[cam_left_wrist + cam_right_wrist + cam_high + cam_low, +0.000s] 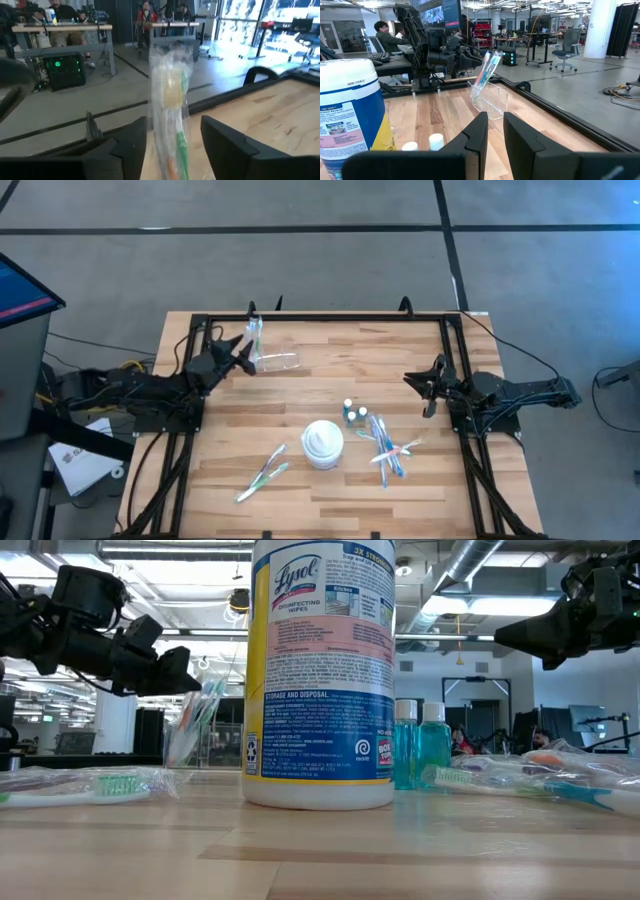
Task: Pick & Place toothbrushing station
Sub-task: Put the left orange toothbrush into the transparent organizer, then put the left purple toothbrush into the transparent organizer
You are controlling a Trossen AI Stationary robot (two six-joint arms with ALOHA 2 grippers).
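Observation:
A clear two-compartment holder (275, 362) stands at the table's far left and also shows in the right wrist view (490, 100). Wrapped toothbrushes (487, 65) lean upright in it. My left gripper (245, 352) is open beside the holder, with its fingers on either side of a wrapped green toothbrush (170, 100). My right gripper (428, 388) hangs above the table's right side, empty, its fingers a narrow gap apart (495, 130). More toothbrushes lie at the front left (262, 470) and in a pile at the right (388, 448). Small white-capped bottles (352, 412) stand mid-table. My left gripper's fingers (132, 145) stand level on either side of the wrapped toothbrush's shaft (175, 135). Wood shows between the wrapper and one finger. I cannot tell whether the other finger touches the wrapper. The toothbrush stands upright with its lower end in the holder.
A white wipes tub (323, 443) stands mid-table near the front and fills the middle of the low view (322, 670). Black frame rails (330, 316) run along the table's edges. People sit at desks in the room beyond.

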